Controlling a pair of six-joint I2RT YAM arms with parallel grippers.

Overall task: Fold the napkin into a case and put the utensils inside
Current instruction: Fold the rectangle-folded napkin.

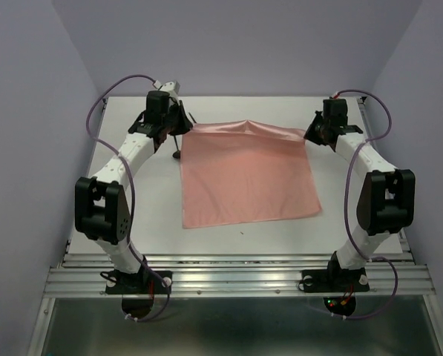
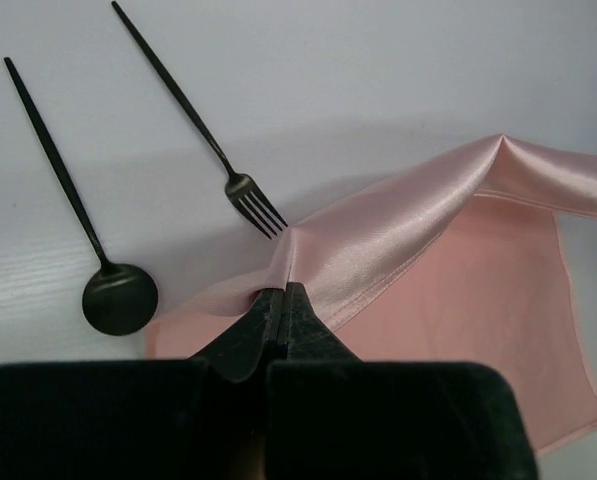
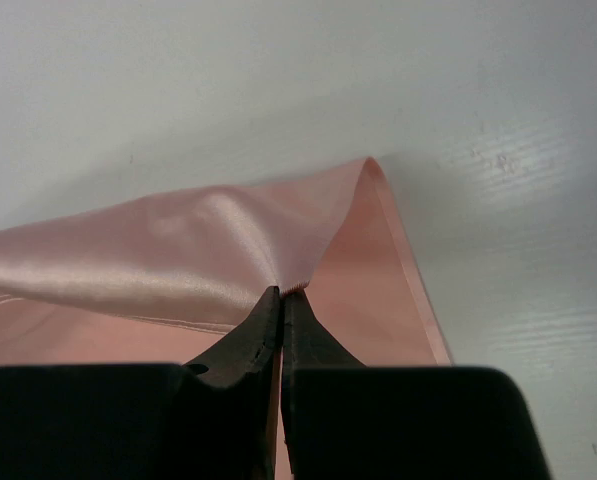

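Observation:
The pale pink napkin (image 1: 247, 174) lies spread on the white table, its far edge lifted. My left gripper (image 1: 182, 122) is shut on the napkin's far left corner (image 2: 288, 262), pinching the cloth between its fingertips. My right gripper (image 1: 310, 133) is shut on the far right corner (image 3: 296, 270). A black fork (image 2: 193, 125) and a black spoon (image 2: 88, 240) lie on the table just left of the left gripper (image 2: 282, 292); in the top view only the spoon's bowl and part of the fork's handle show. The right gripper (image 3: 281, 296) holds the raised fold taut.
Purple cables (image 1: 106, 104) loop off both arms. Pale walls close in the table on three sides. The metal rail (image 1: 236, 278) with the arm bases runs along the near edge.

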